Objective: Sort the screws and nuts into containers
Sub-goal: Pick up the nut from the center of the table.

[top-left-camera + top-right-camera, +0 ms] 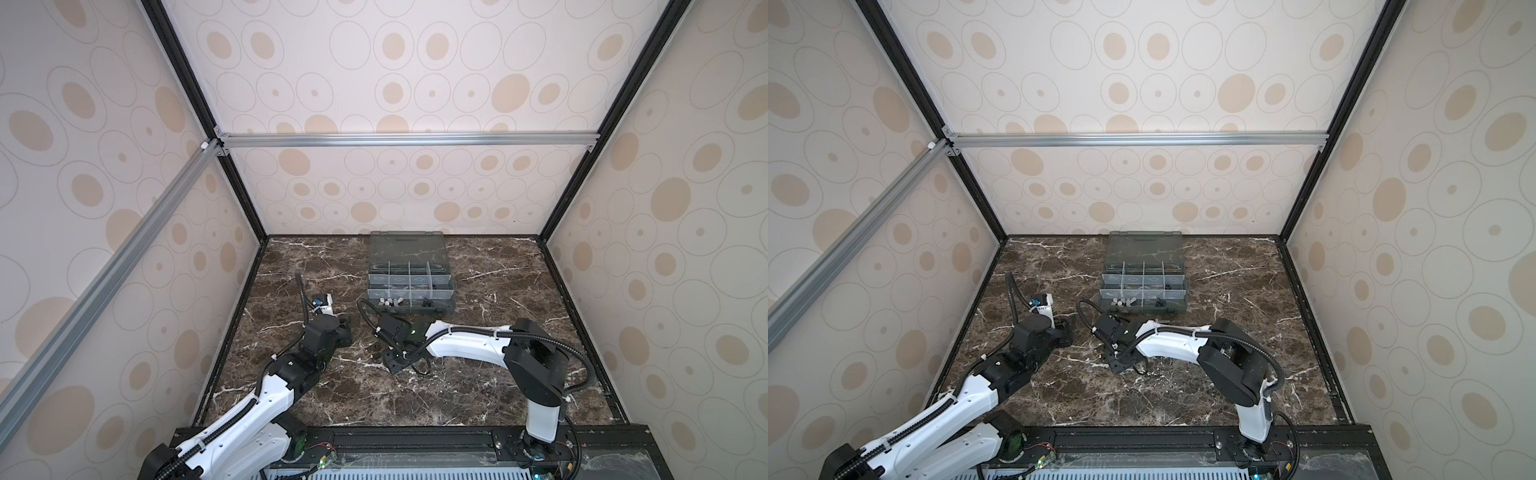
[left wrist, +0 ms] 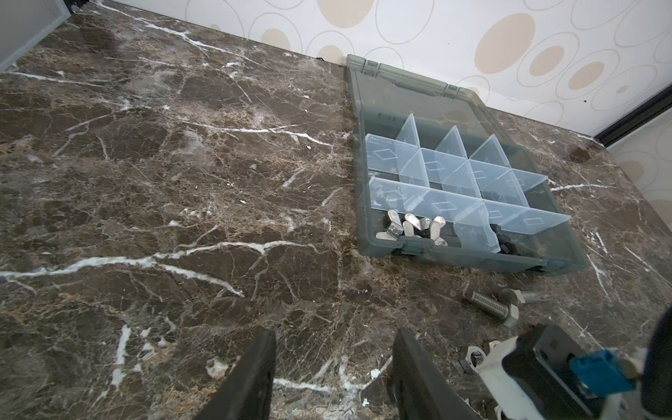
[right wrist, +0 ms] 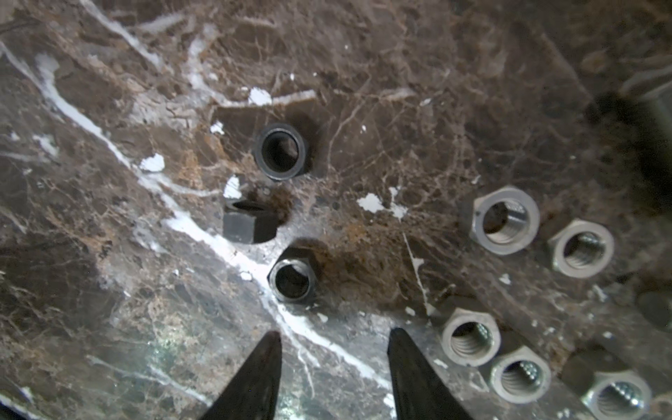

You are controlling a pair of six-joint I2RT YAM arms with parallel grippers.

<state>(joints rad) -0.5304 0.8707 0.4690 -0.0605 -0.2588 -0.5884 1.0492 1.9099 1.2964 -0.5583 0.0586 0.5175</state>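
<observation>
The grey organiser box (image 1: pixel 446 306) (image 1: pixel 1177 309) lies open near the back wall, its containers split by pale dividers (image 2: pixel 445 207). Silver winged pieces (image 2: pixel 411 229) fill a front compartment, with dark pieces (image 2: pixel 503 243) in the one beside it. My right gripper (image 3: pixel 335 332) (image 1: pixel 394 359) hangs open and empty just above the marble. Three black nuts (image 3: pixel 282 151) (image 3: pixel 249 222) (image 3: pixel 292 278) lie ahead of its tips. Several silver nuts (image 3: pixel 505 220) lie to one side. My left gripper (image 2: pixel 334 338) (image 1: pixel 345 328) is open and empty over bare marble. Two silver screws (image 2: pixel 489 303) lie in front of the box.
The marble table (image 1: pixel 519 374) is walled on three sides by patterned panels (image 1: pixel 415 195). The box lid (image 2: pixel 411 94) lies flat towards the back wall. My right wrist (image 2: pixel 552 363) shows in the left wrist view, next to a silver nut (image 2: pixel 472 360).
</observation>
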